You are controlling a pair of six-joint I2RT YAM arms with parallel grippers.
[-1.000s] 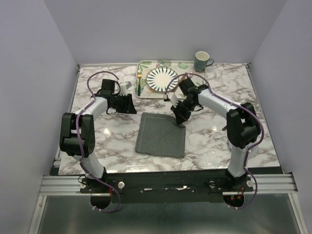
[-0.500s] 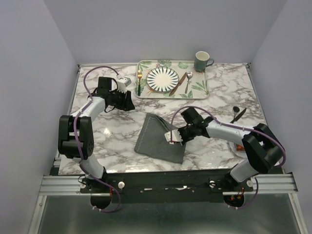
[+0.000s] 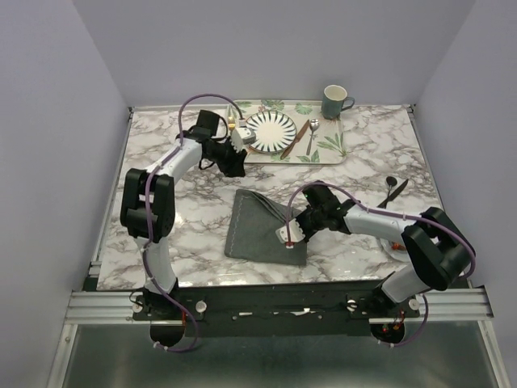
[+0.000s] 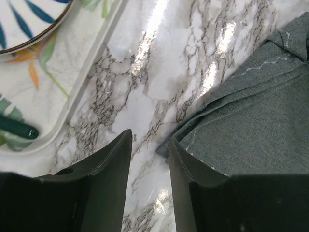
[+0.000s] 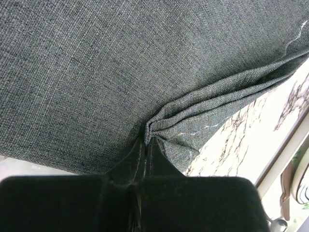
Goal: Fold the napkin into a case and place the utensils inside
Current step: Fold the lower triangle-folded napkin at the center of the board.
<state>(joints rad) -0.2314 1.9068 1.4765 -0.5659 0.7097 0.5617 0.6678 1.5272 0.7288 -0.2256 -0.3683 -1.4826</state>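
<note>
Napkin: the dark grey square cloth napkin with a thin pale stitched border lies on the grey-veined white marble table, near the middle and between the two arms. Its far right corner is drawn over towards the near right, so a diagonal fold runs across the cloth. It is not yet a pouch.

Right gripper: low over the near right part of the napkin. In the right wrist view the fingers are together, pinched on a bunched ridge of the cloth at the gripper.

Left gripper: at the near left corner of the tray. In the left wrist view the fingers stand apart with nothing between them. Bare marble shows in the gap at the gripper, and a napkin corner lies just beside the right-hand finger.

Containers:
- The rectangular white tray with a green leaf print sits at the far edge of the table.
- On it is a round white plate with dark radial stripes.
- Right of the plate lie a brownish knife and a silver spoon, side by side.
- Left of the plate, the dark green handle of the fork rests on the tray floor.
- A teal mug stands at the tray's far right corner. I cannot tell whether it is on the tray or beside it, and its inside is not visible.
</note>
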